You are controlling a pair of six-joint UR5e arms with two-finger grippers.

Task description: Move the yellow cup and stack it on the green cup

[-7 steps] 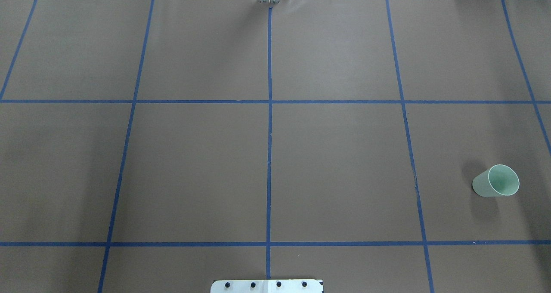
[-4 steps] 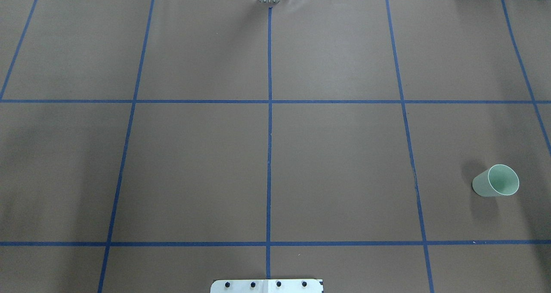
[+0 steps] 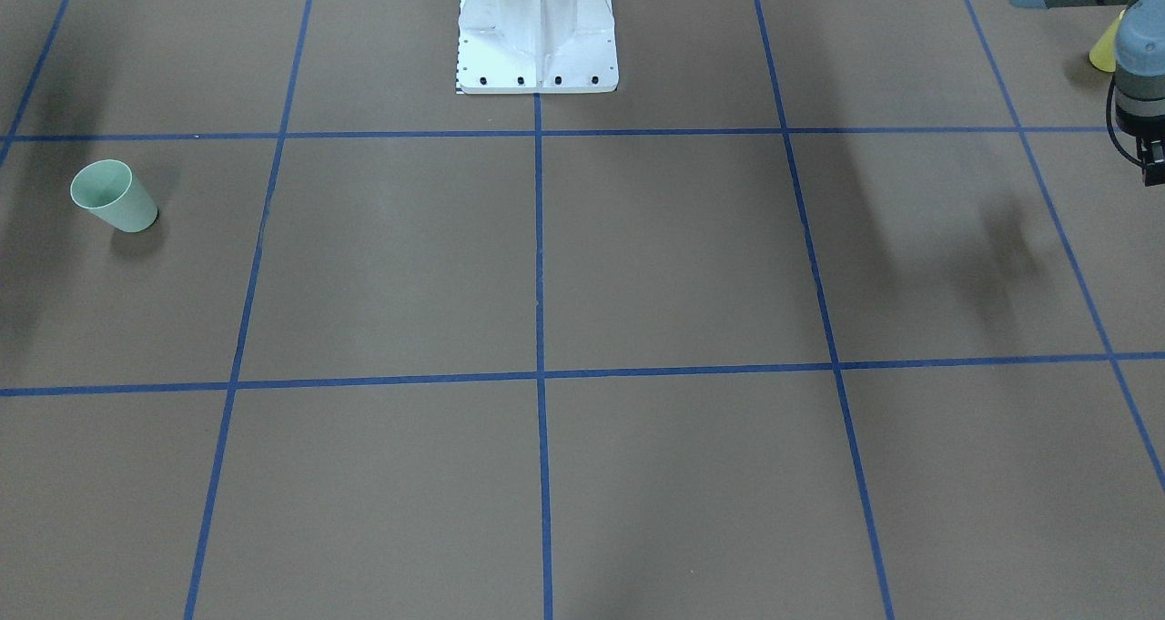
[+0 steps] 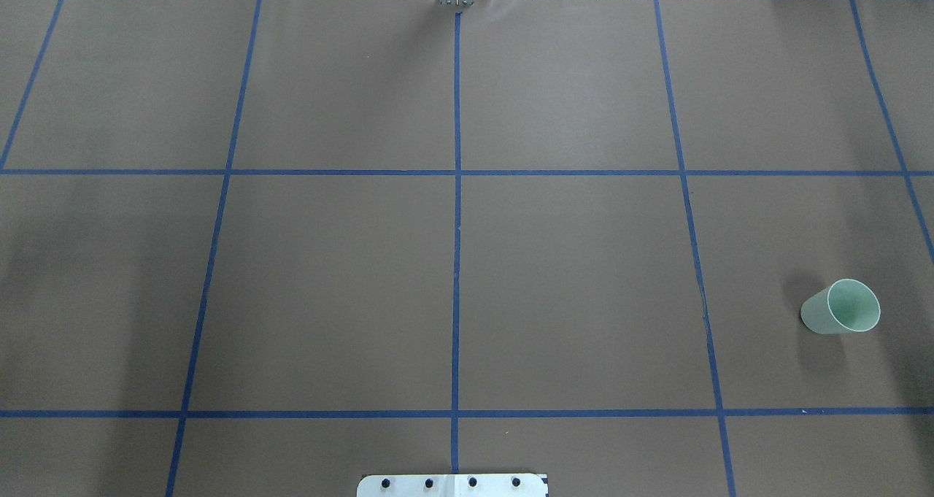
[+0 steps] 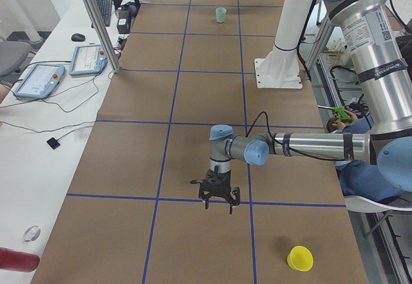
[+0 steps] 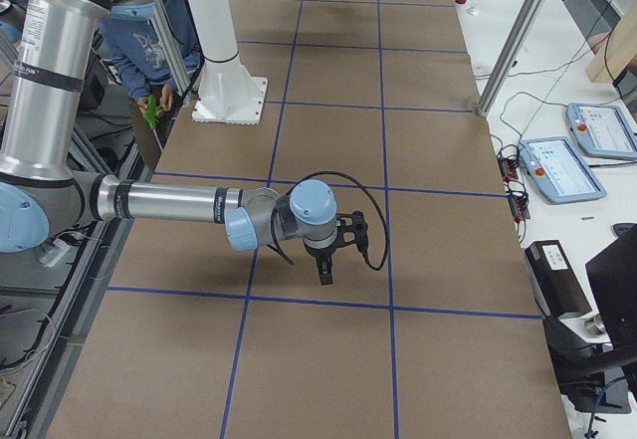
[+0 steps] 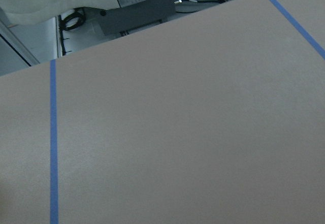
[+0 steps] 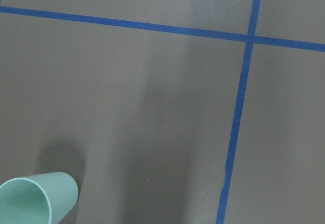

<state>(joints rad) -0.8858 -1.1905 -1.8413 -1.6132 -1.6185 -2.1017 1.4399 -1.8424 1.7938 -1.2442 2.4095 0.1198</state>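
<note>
The green cup [image 4: 840,307] stands upright at the table's right side; it also shows in the front-facing view [image 3: 114,197], the left side view [image 5: 221,15] and the right wrist view [image 8: 35,201]. The yellow cup [image 5: 300,258] stands at the table's left end and is partly hidden behind the left arm in the front-facing view [image 3: 1102,48]. My left gripper [image 5: 217,205] hangs above the table, apart from the yellow cup. My right gripper [image 6: 325,270] hangs above the table's right part. Both are open.
The white robot base [image 3: 537,28] stands at the table's near middle edge. Blue tape lines divide the brown table cover [image 4: 569,285]. Tablets and cables [image 5: 38,81] lie on the white bench beyond the far edge, and a metal post [image 5: 96,20] stands there.
</note>
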